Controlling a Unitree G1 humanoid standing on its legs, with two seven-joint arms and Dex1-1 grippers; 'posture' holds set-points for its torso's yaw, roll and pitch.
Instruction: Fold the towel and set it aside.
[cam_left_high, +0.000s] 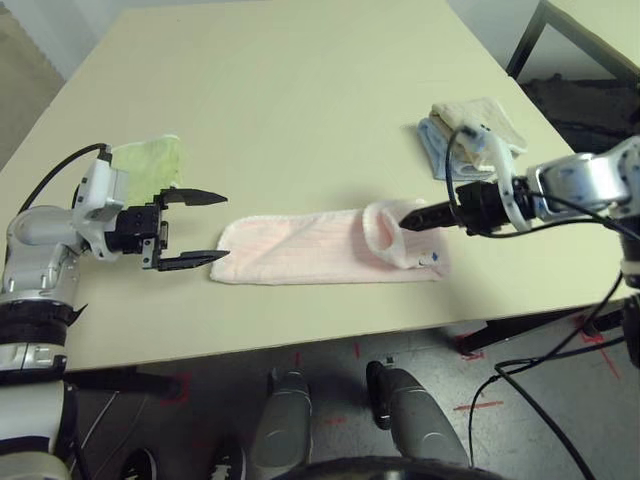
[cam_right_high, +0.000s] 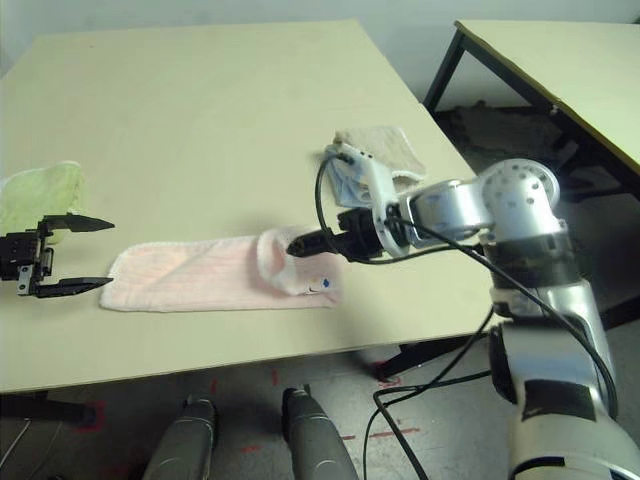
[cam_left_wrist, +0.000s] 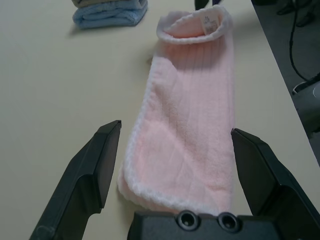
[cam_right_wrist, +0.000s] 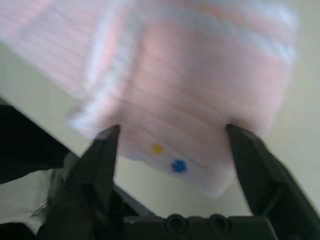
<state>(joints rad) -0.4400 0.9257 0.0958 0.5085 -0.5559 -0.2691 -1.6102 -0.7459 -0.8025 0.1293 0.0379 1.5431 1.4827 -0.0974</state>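
The pale pink towel (cam_left_high: 300, 250) lies on the table (cam_left_high: 300, 80) as a long narrow strip near the front edge. Its right end is curled up into a loose roll, and a small logo with a blue dot (cam_right_wrist: 177, 166) shows on that corner. My right gripper (cam_left_high: 408, 218) is at this curled end, its fingers spread open on either side of the cloth in the right wrist view. At the strip's left end, my left gripper (cam_left_high: 222, 227) stands open, level with the table and just short of the towel's scalloped edge (cam_left_wrist: 131, 165).
A small light-green cloth (cam_left_high: 150, 160) lies behind my left wrist. Folded beige and blue cloths (cam_left_high: 470, 130) sit stacked at the back right, close to my right arm's cable. A second table (cam_right_high: 560, 60) stands off to the right.
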